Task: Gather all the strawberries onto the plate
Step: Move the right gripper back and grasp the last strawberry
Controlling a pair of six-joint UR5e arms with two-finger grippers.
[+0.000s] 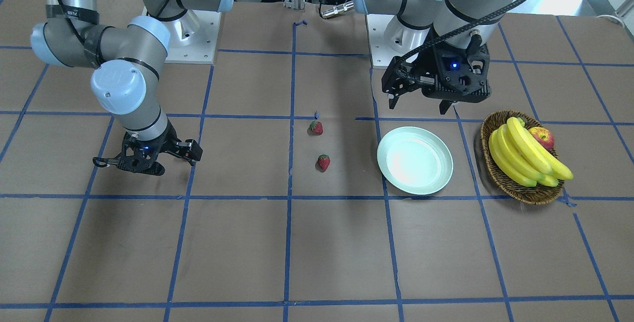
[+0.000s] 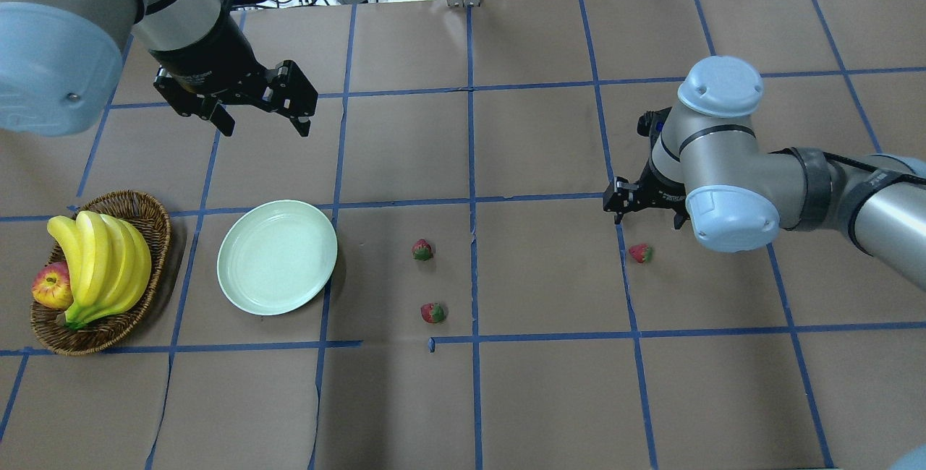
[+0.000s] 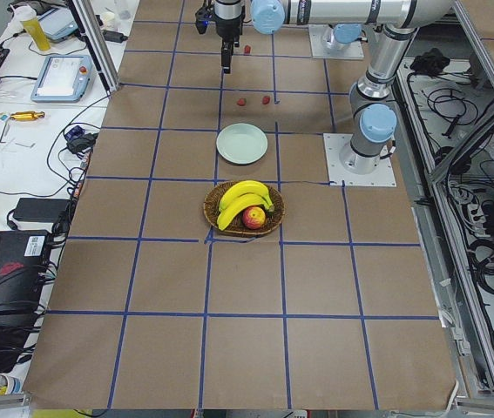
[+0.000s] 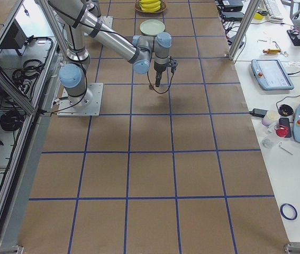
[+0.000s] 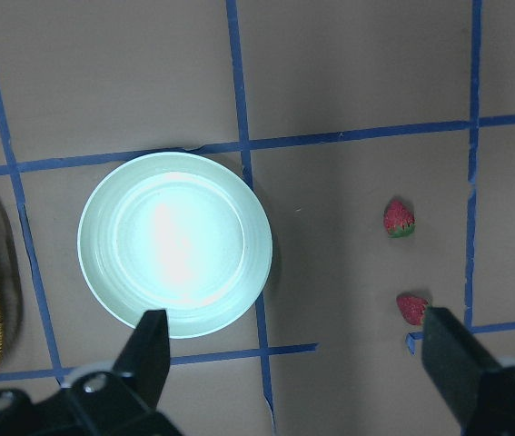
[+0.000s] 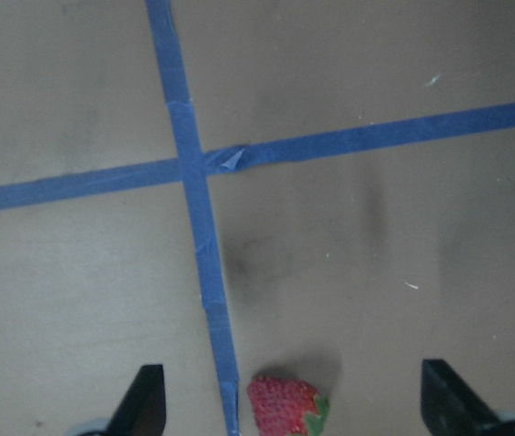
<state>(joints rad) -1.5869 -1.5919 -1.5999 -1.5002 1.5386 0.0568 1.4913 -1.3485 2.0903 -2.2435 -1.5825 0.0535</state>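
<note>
Right hand point(image 6: 295, 398), spread apart, hovers above small red green-capped strawberry point(image 6: 284, 411); centre it, lower to brown papered surface point(image 6: 402, 272), close gently.

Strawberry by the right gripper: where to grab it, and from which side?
Take the strawberry by its red body, not the leafy cap, coming straight down. It lies on its side with nothing close by, and the right gripper hangs open above it.

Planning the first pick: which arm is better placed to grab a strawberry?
Right. The right gripper hangs open over the lone strawberry, seen between its jaws in the wrist view. The left gripper hovers by the plate, farther from the other two strawberries.
</note>
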